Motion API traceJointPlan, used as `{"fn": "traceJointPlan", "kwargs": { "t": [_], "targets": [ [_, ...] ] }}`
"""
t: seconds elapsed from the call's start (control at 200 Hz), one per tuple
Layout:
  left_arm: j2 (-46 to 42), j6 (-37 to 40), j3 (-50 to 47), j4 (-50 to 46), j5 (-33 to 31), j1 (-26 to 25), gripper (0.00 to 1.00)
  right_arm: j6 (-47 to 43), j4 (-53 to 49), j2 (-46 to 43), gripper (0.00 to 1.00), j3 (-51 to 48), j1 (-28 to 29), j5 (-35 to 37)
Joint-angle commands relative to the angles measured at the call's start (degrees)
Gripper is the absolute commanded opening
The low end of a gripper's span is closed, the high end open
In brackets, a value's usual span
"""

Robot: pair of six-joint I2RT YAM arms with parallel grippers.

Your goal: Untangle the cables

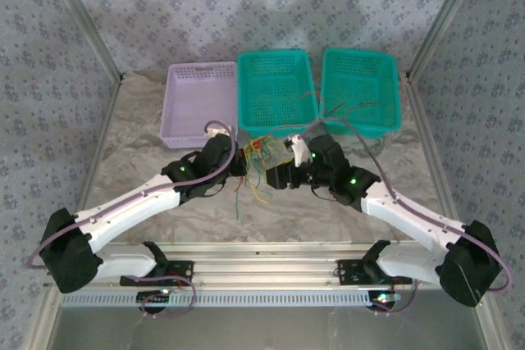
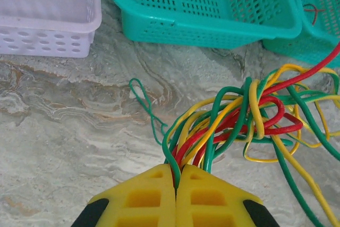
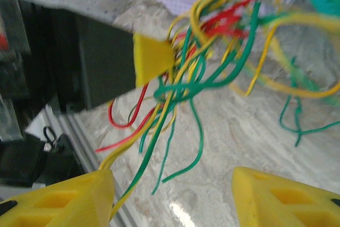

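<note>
The cables (image 1: 261,153) are a tangled bunch of thin red, yellow and green wires held well above the marble table, between the two arms. My left gripper (image 2: 176,176) is shut on the cables (image 2: 239,120); several strands pass between its yellow fingers and fan out to the right. My right gripper (image 3: 172,176) stands open at the cables (image 3: 202,73). Loose green ends hang between its fingers, and a yellow and a green strand run past its left finger (image 3: 79,198). The left gripper's yellow fingertip (image 3: 151,57) shows at the bunch. From above, the left gripper (image 1: 242,161) and right gripper (image 1: 275,171) face each other closely.
Three baskets line the table's far side: a purple basket (image 1: 199,100), a teal basket (image 1: 275,88) and another teal basket (image 1: 359,88). A red wire (image 2: 313,11) lies in the right teal basket. A metal rail (image 1: 262,272) runs along the near edge.
</note>
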Motion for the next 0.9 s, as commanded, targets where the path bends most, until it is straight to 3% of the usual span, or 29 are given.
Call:
{"fn": "traceJointPlan", "kwargs": {
  "t": [0.0, 0.265, 0.48, 0.565, 0.73, 0.894],
  "targets": [
    [-1.2, -3.5, 2.2, 3.1, -2.0, 0.5, 0.0, 0.6, 5.8, -1.7, 0.64, -3.4, 1.4, -2.2],
    [-0.9, -6.0, 2.0, 3.5, -0.9, 2.4, 0.0, 0.3, 7.8, -2.6, 0.67, -6.4, 3.9, -2.2],
    [-0.1, -6.1, 2.9, 3.2, -0.8, 2.8, 0.0, -0.2, 9.0, -1.4, 0.63, -6.2, 6.6, -1.4],
    [0.1, -6.4, 2.9, 3.2, -0.5, 2.8, 0.0, -0.6, 8.6, -1.1, 0.51, -5.7, 6.7, -0.9],
    [-0.2, -6.1, 2.9, 2.9, -0.2, 3.0, 0.0, -2.2, 4.0, -1.2, 0.0, -4.0, 6.7, 4.1],
    [-1.6, -5.5, 1.9, 1.6, -0.1, 4.1, 0.0, -2.9, -5.8, -6.6, 0.0, -3.1, 3.8, 16.3]
  ]
}}
